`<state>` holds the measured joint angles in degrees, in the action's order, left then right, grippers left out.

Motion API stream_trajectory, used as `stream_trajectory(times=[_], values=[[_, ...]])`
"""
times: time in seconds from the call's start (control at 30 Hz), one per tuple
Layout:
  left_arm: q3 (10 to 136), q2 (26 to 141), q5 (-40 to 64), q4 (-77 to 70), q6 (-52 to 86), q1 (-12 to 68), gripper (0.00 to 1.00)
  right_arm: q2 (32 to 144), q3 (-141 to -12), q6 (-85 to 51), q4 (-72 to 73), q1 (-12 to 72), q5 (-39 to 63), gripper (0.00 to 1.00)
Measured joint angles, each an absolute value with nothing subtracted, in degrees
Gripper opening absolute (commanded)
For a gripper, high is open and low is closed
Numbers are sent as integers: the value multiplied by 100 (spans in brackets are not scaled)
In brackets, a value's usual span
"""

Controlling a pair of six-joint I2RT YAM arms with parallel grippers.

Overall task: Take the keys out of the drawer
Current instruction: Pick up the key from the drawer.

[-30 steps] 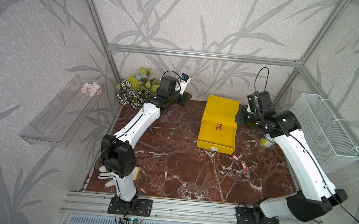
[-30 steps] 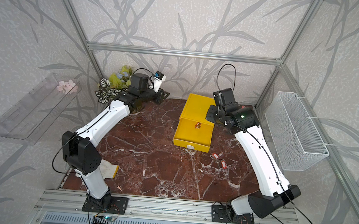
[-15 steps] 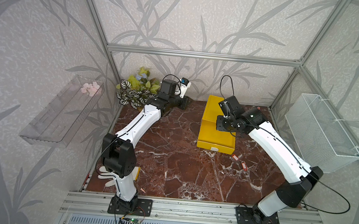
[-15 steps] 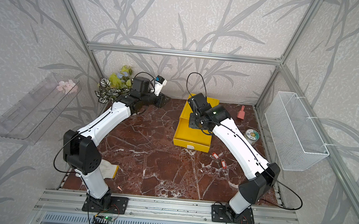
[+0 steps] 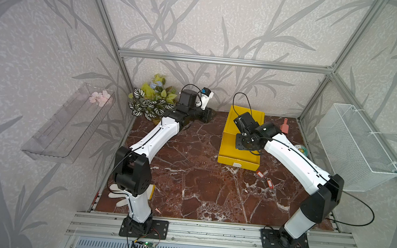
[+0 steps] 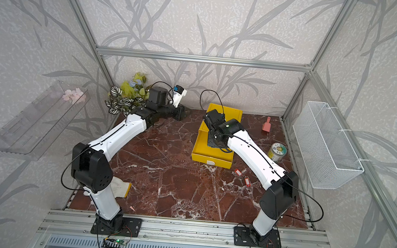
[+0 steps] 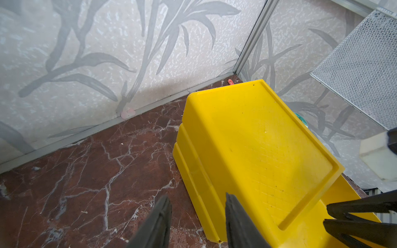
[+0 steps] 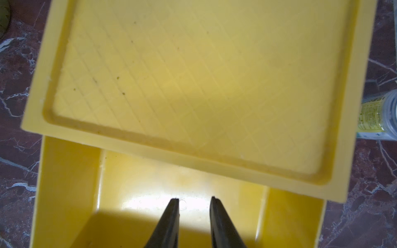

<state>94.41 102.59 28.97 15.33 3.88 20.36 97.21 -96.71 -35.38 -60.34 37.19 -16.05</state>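
Two silvery keys [image 5: 265, 179] with red tags lie on the desk [image 5: 199, 183], just near-right of the open yellow drawer [image 5: 238, 163]. The right end effector [image 8: 194, 201], narrowly parted and empty, has swung from the right over the drawer. The left end effector [image 7: 197, 204] is partly open, empty, back left.

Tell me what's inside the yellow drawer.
Only bare yellow floor shows in the drawer, under the right claw. The cabinet top covers its back, and the arm hides most of it in both top views.
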Motion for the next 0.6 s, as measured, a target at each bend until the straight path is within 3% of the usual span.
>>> stream_trajectory(times=[0.6], values=[[9546, 10265, 2923, 1887, 320, 2128, 43, 10208, -9535, -3833, -5524, 3719, -2106, 27]])
